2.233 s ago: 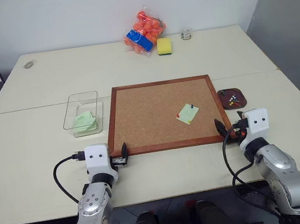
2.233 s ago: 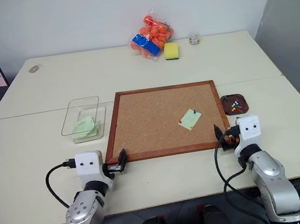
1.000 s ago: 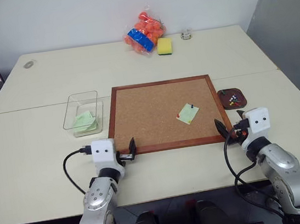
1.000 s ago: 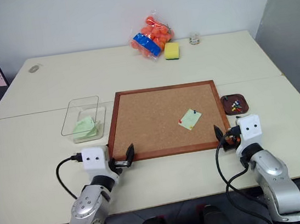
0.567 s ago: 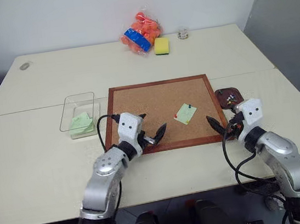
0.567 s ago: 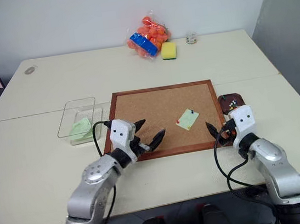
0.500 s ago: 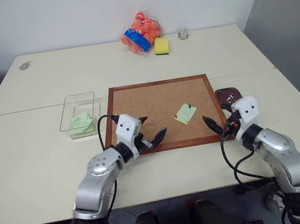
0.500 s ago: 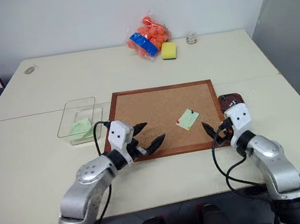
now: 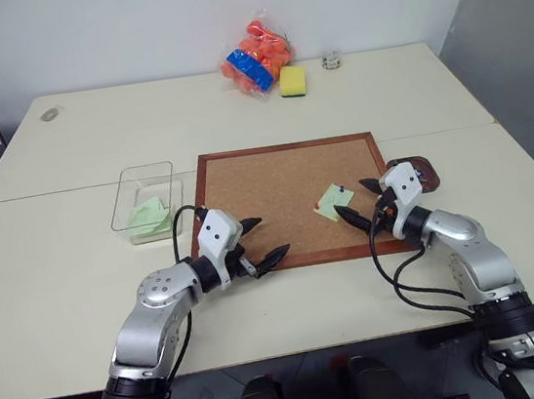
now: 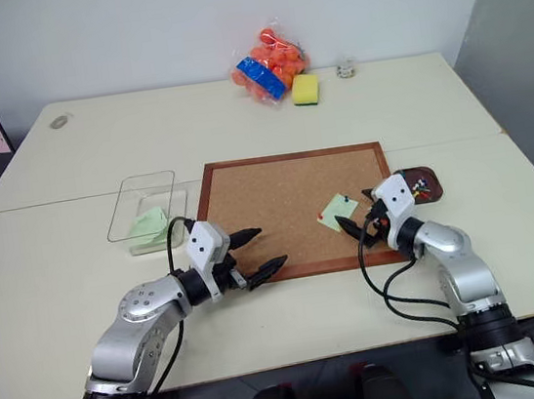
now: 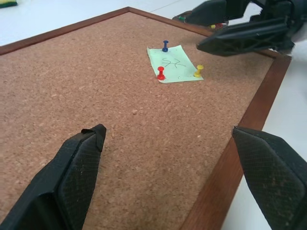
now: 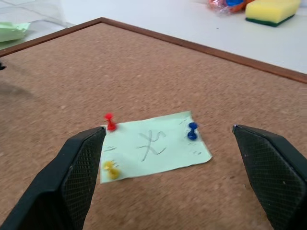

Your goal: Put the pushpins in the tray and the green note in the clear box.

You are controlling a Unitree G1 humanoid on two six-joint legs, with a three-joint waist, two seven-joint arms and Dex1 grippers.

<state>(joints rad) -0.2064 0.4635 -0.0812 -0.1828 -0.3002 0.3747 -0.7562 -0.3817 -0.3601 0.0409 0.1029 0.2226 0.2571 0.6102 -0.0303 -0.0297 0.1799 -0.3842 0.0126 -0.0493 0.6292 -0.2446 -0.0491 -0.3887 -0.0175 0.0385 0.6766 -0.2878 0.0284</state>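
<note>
Both arms are swung inward since earlier; right gripper (image 12: 165, 143), wide open, should be closed on one of the pushpins (image 12: 192, 130) just ahead on the green note (image 12: 152, 145)

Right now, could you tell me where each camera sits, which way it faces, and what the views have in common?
Left and right eye views: on the head, looking forward and down over the table and cork board; both arms show, left gripper and right gripper open.
Left wrist view: low over the board, facing the green note past its own two fingers; the right gripper shows beyond.
Right wrist view: low over the board, facing the note from the other side, its two fingers framing it.
Shared: note with red, yellow and blue pushpins.
</note>
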